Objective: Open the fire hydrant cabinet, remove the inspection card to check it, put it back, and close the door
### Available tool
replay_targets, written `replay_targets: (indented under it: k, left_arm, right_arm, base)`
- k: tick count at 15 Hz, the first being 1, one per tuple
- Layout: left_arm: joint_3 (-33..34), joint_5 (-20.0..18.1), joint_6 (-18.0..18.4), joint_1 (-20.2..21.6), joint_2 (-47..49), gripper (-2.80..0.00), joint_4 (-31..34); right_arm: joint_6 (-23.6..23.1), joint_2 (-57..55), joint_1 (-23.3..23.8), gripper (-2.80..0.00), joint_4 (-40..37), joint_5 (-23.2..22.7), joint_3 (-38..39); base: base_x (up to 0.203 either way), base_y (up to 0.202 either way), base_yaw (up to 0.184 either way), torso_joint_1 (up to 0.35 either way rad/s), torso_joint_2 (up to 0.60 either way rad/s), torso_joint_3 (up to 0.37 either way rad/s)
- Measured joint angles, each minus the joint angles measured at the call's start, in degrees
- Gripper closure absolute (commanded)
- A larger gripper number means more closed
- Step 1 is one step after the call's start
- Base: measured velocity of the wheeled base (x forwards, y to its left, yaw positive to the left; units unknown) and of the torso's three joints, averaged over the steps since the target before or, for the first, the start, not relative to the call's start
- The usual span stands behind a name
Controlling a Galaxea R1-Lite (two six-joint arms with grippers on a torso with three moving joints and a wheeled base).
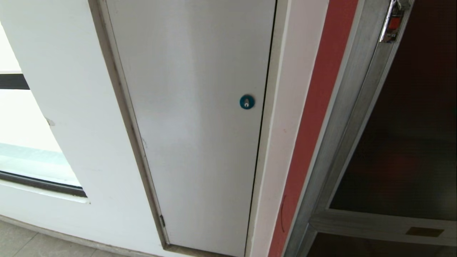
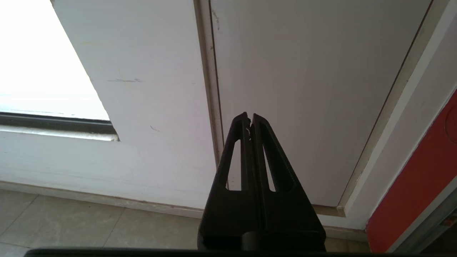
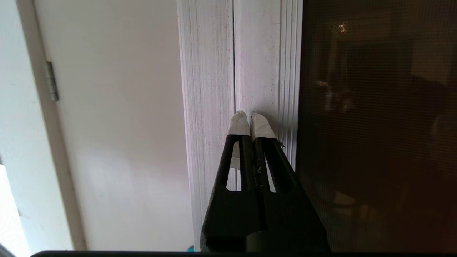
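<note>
The fire hydrant cabinet (image 1: 351, 117) shows at the right of the head view by its brushed silver frame. Its door (image 1: 410, 125), a dark tinted glass pane, stands closed, with a latch (image 1: 392, 23) bearing an orange-red button at the top right. In the right wrist view my right gripper (image 3: 251, 116) is shut with nothing in it. Its taped fingertips sit close against the silver frame strip (image 3: 257, 64) beside the dark glass (image 3: 375, 125). My left gripper (image 2: 249, 116) is shut and empty, low down before the grey-white panel. The inspection card is hidden. Neither gripper appears in the head view.
A grey-white panel (image 1: 192, 125) with a round blue lock (image 1: 246, 102) fills the middle. A red wall strip (image 1: 314, 135) runs between it and the cabinet. A window (image 1: 25, 142) lies at the left, a tiled floor (image 2: 89, 225) below. A smaller lower glass door (image 1: 375, 248) sits under the main one.
</note>
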State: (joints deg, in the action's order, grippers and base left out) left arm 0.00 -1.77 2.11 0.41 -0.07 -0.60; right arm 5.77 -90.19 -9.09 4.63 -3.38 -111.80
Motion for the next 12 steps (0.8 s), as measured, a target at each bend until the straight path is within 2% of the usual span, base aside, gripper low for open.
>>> replay_targets:
  k: [12]
  left_arm:
    - [0.0,0.0,0.0,0.0,0.0,0.0,0.0]
  right_arm:
    - [-0.2,-2.8,4.4,0.0,0.2,0.9,0.0]
  base:
    - [0.0,0.0,0.0,0.0,0.0,0.0]
